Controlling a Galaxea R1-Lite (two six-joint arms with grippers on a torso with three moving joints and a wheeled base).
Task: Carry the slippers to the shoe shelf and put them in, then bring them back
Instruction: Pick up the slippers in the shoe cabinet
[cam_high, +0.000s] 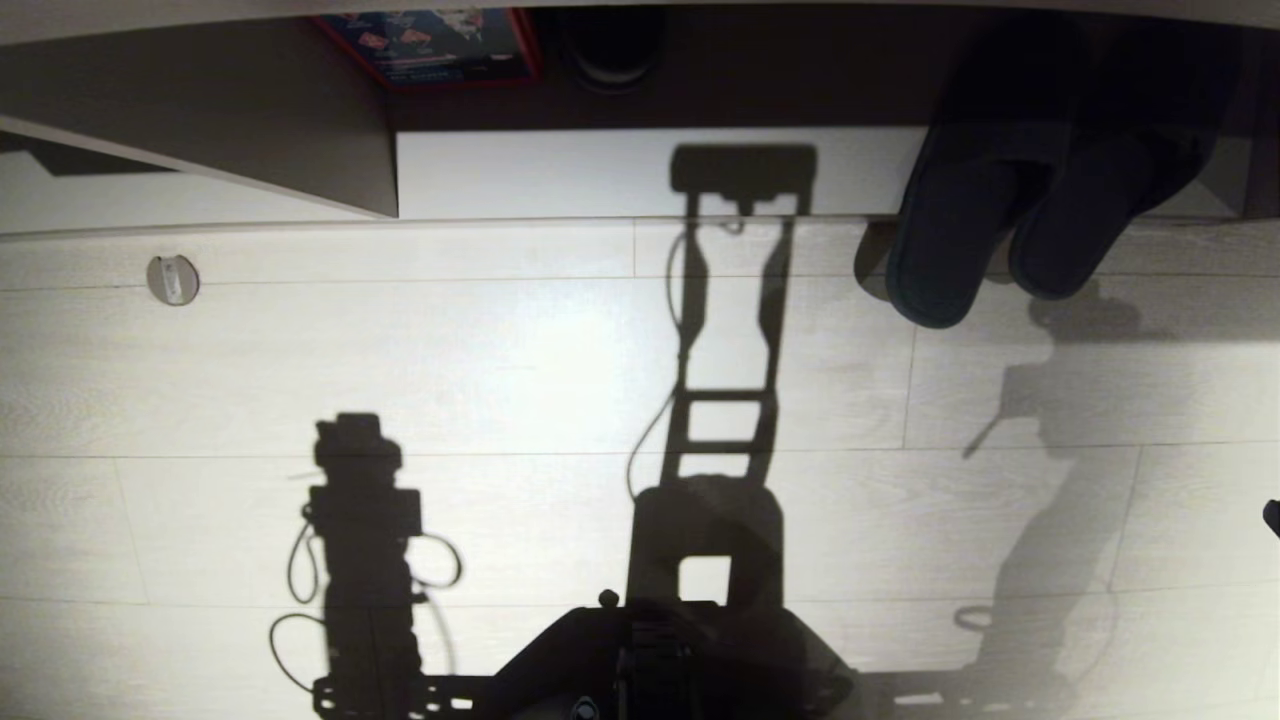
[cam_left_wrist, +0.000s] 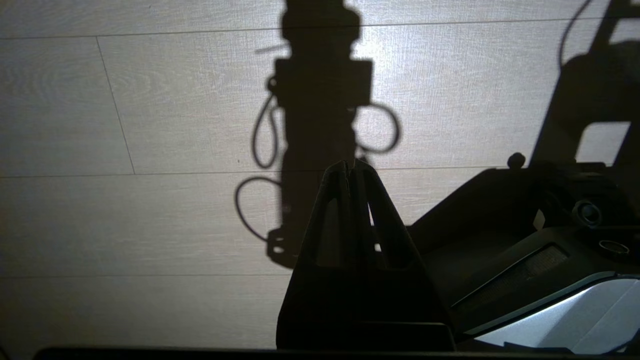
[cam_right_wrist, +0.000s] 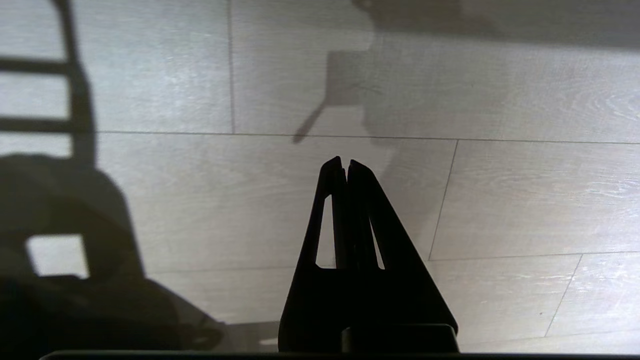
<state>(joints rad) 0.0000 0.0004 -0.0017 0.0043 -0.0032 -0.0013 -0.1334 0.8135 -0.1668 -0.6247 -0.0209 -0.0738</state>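
Observation:
The pair of dark slippers (cam_high: 950, 240) lies side by side at the far right of the shoe shelf (cam_high: 600, 172). Their heels are back in its dark opening and their rounded toes stick out over its front edge above the floor. In the left wrist view my left gripper (cam_left_wrist: 350, 165) hangs shut and empty over bare floor, beside my own base. The right wrist view shows my right gripper (cam_right_wrist: 345, 161) shut and empty too, over floor planks. No slipper appears in either wrist view. In the head view only a dark sliver of the right arm (cam_high: 1272, 518) reaches in at the right edge.
A slanted divider panel (cam_high: 250, 120) crosses the shelf's left part. A red and blue box (cam_high: 430, 45) and a dark round object (cam_high: 610, 40) sit deep in the shelf. A small round fitting (cam_high: 172, 279) is set in the pale plank floor. My base (cam_high: 650, 660) is at the bottom.

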